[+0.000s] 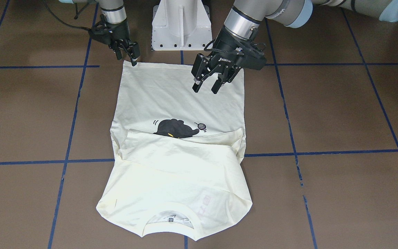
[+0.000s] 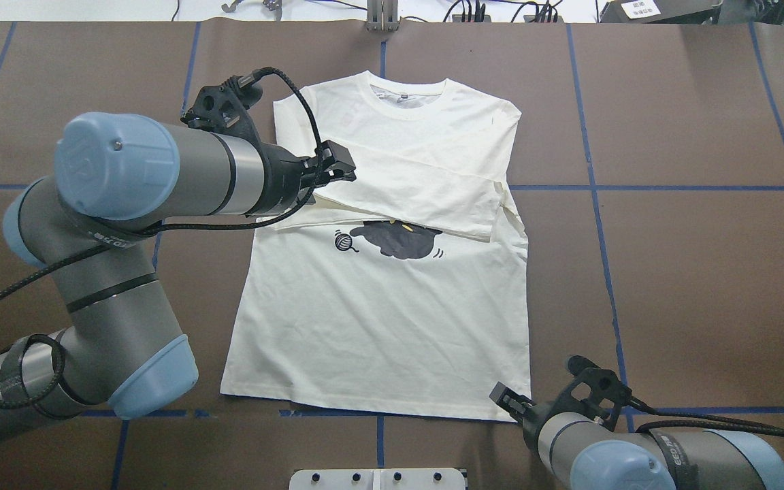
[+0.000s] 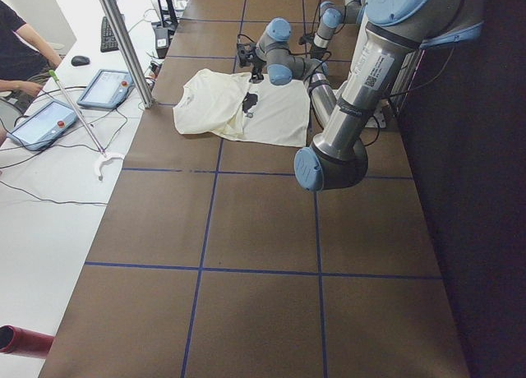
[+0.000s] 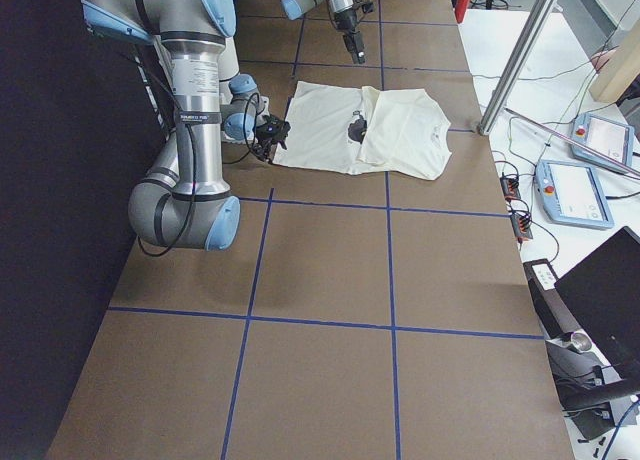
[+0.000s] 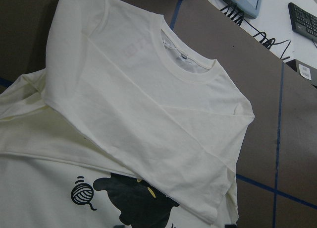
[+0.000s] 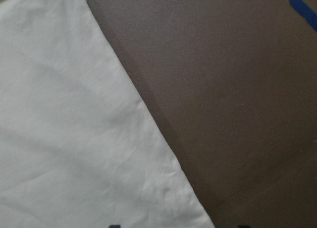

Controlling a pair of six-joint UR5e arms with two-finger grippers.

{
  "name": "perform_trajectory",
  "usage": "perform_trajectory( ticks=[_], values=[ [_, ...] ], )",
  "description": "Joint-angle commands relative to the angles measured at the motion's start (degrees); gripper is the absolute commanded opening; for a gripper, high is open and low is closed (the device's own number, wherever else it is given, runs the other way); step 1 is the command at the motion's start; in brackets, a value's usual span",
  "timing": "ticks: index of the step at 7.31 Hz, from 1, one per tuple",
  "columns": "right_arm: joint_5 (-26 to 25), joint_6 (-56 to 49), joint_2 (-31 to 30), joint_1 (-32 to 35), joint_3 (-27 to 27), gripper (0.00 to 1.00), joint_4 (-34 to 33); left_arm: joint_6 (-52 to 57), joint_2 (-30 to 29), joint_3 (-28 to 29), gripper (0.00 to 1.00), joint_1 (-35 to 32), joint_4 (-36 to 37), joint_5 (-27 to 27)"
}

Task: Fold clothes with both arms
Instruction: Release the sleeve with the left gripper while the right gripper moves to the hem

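The cream-white shirt (image 1: 171,103) lies flat on the brown table, hem toward the robot. Its sleeves are folded over, plain side up, and half cover the black cat print (image 1: 176,128). My left gripper (image 1: 206,88) is open and empty, and hovers above the shirt's body on its left side; the overhead view (image 2: 334,170) shows it over the folded sleeve edge. My right gripper (image 1: 127,57) is open, low at the hem's right corner (image 2: 511,401). In the right wrist view the shirt's edge (image 6: 198,213) lies between the two fingertips. No "TWINKLE" lettering shows.
The white pedestal base (image 1: 181,24) stands just behind the hem. Blue tape lines (image 1: 64,160) cross the table. A metal post (image 3: 123,41) and tablets (image 3: 103,89) stand past the collar end, where a person sits.
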Motion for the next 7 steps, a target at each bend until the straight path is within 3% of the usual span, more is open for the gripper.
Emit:
perform_trajectory(
  ticks=[1, 2, 5, 6, 7],
  values=[
    [0.04, 0.01, 0.08, -0.56, -0.61, 0.71, -0.03, 0.03, 0.02, 0.13, 0.73, -0.07, 0.00, 0.01],
    [0.04, 0.01, 0.17, -0.65, -0.79, 0.69, -0.03, 0.03, 0.11, 0.22, 0.73, -0.07, 0.00, 0.01],
    [0.04, 0.10, 0.17, -0.74, -1.58, 0.45, -0.03, 0.03, 0.37, -0.13, 0.73, -0.07, -0.09, -0.08],
    [0.04, 0.53, 0.17, -0.65, -1.58, 0.19, -0.03, 0.03, 0.37, 0.13, 0.73, -0.07, -0.09, -0.08],
    [0.04, 0.53, -0.35, -0.57, -1.49, 0.00, -0.03, 0.03, 0.37, 0.05, 0.73, -0.07, -0.17, -0.08]
  ],
)
